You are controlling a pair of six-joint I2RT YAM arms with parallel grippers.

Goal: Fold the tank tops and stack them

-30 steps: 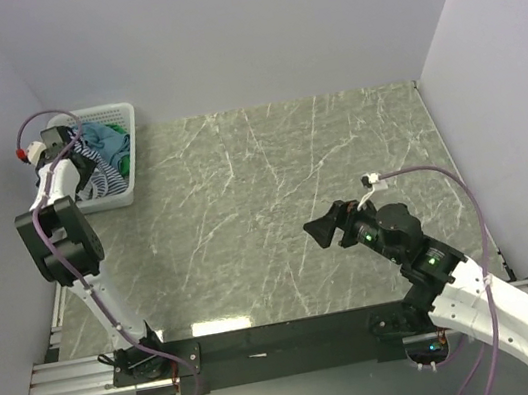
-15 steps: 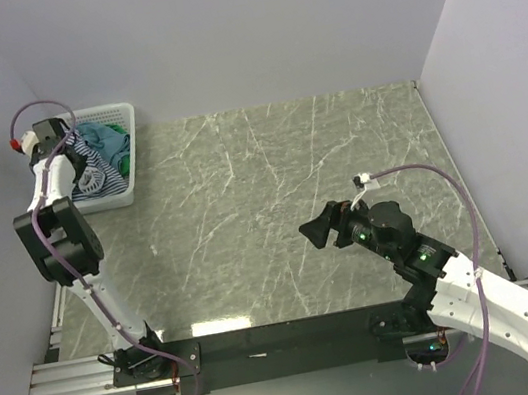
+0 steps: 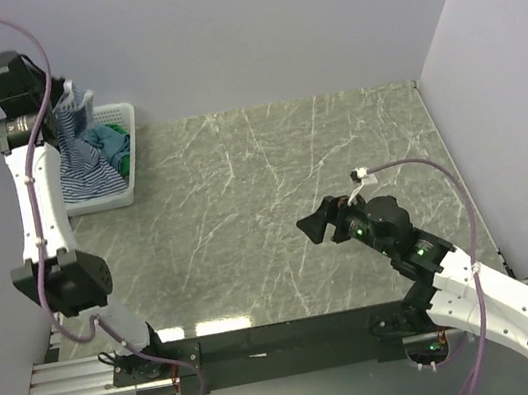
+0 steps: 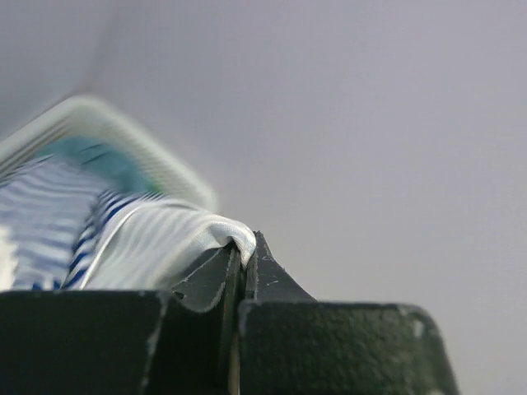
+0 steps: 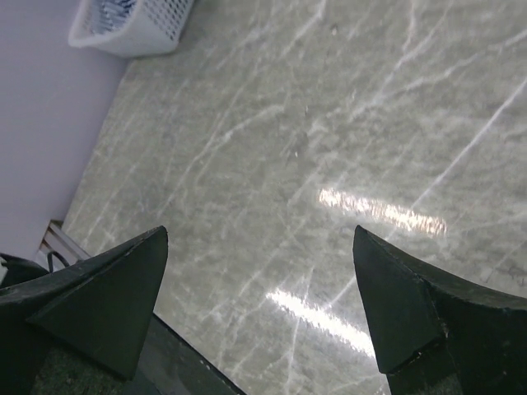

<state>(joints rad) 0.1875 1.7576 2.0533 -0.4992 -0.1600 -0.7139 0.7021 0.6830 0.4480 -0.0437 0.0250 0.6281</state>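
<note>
The right gripper (image 3: pixel 316 228) hovers low over the near right part of the table (image 3: pixel 272 186), its jaws spread wide with nothing between them.

At the far left corner sits a white basket (image 3: pixel 131 147). The left gripper (image 4: pixel 244 251) is raised high above it, and its jaws are pinched tight on a small fold at the edge of the striped top (image 3: pixel 79 152). The top hangs from that pinch, and its lower part trails down into the basket. The teal top (image 3: pixel 110 140) lies bunched inside the basket, with a bit of the green top (image 3: pixel 123 163) beside it.

The main risk, as I judge it, is the thin grip. Only a sliver of cloth sits between the jaws, so a quick swing toward the table could pull it free. The trailing end could also snag the lattice or drag the teal top out with it, and a snag might tip the light basket.

The striped top is navy and white with a pale trim where it is pinched. It is soft and limp, and hangs in a narrow, crumpled length rather than spread flat. It will likely need smoothing before any fold.
</note>
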